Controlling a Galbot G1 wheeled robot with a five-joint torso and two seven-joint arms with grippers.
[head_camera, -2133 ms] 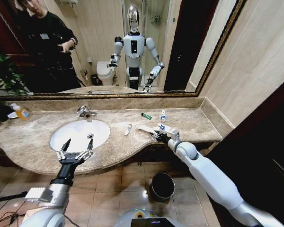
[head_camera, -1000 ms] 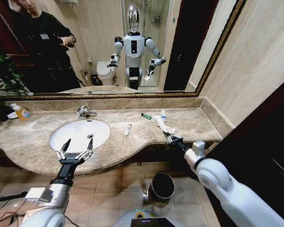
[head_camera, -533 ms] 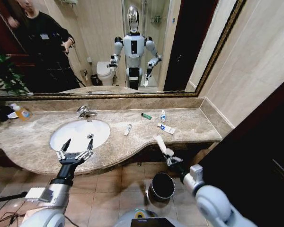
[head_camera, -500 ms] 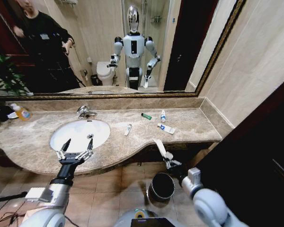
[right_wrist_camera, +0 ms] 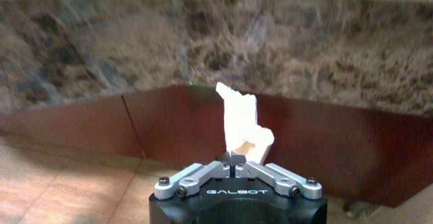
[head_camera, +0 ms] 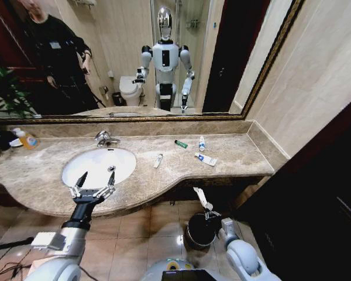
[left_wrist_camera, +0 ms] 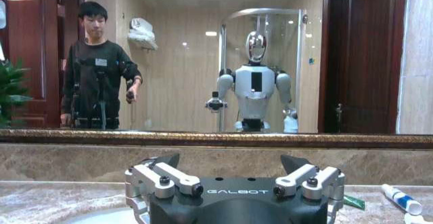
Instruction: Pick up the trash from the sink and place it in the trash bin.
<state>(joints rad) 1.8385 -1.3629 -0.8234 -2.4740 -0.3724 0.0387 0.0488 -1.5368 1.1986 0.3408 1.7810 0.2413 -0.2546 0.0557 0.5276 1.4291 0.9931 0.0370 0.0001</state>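
Note:
My right gripper [head_camera: 209, 214] is shut on a crumpled white piece [head_camera: 200, 198] of trash and holds it upright just over the dark grey trash bin [head_camera: 198, 232] on the floor, below the counter edge. In the right wrist view the crumpled white piece [right_wrist_camera: 242, 125] stands up from the closed gripper [right_wrist_camera: 235, 167]. More trash lies on the counter: a white tube [head_camera: 157, 160], a dark green tube [head_camera: 181, 144], a small white bottle [head_camera: 202, 143] and a blue-marked white tube [head_camera: 205, 159]. My left gripper [head_camera: 97, 175] hangs open over the front of the white sink [head_camera: 82, 164], holding nothing.
A chrome faucet [head_camera: 104, 139] stands behind the basin. An orange-liquid bottle [head_camera: 25, 138] sits at the counter's far left. The marble counter edge [head_camera: 181, 180] runs behind the bin. A large mirror backs the counter; a dark door panel [head_camera: 316, 193] is on the right.
My right arm has come off the counter and gone down with the crumpled white piece of trash, from counter height to just above the trash bin. The left arm has stayed still.

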